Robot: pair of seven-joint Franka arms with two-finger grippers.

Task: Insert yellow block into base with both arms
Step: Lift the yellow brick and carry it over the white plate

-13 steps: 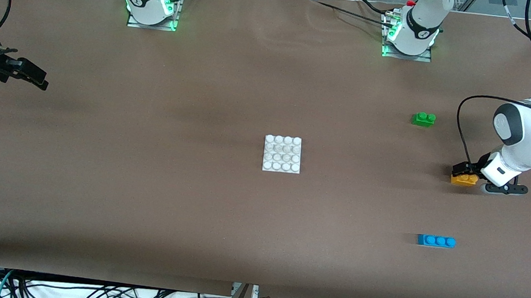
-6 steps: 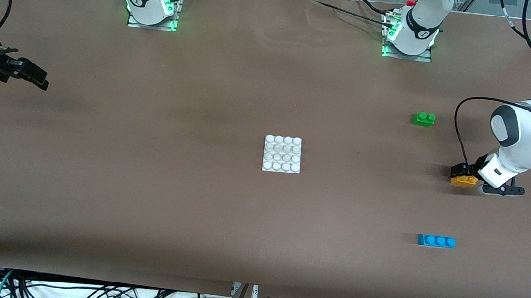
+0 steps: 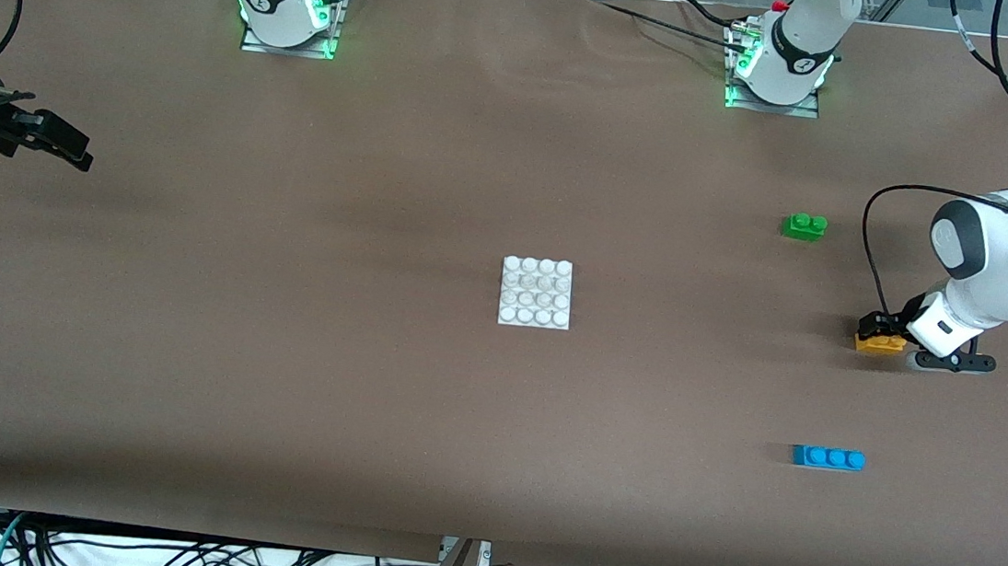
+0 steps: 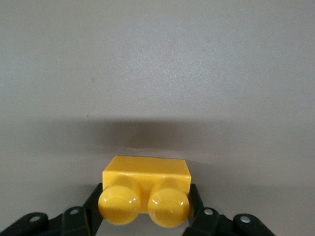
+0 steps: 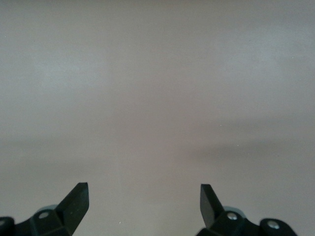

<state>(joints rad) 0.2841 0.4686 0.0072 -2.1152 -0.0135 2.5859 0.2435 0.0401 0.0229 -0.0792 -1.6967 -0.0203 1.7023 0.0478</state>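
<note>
the right gripper hangs over bare table at the right arm's end, fingers spread wide with nothing between them; that arm waits, presumably until the base needs steadying. the base lies flat mid-table, studs up, well apart from every brick. toward the left arm's end sit a green brick and, nearer the camera, a blue brick. between them the left gripper is clamped on the yellow block (down at the table, studs toward its wrist camera), likely for carrying. no readable writing on the bricks.
</note>
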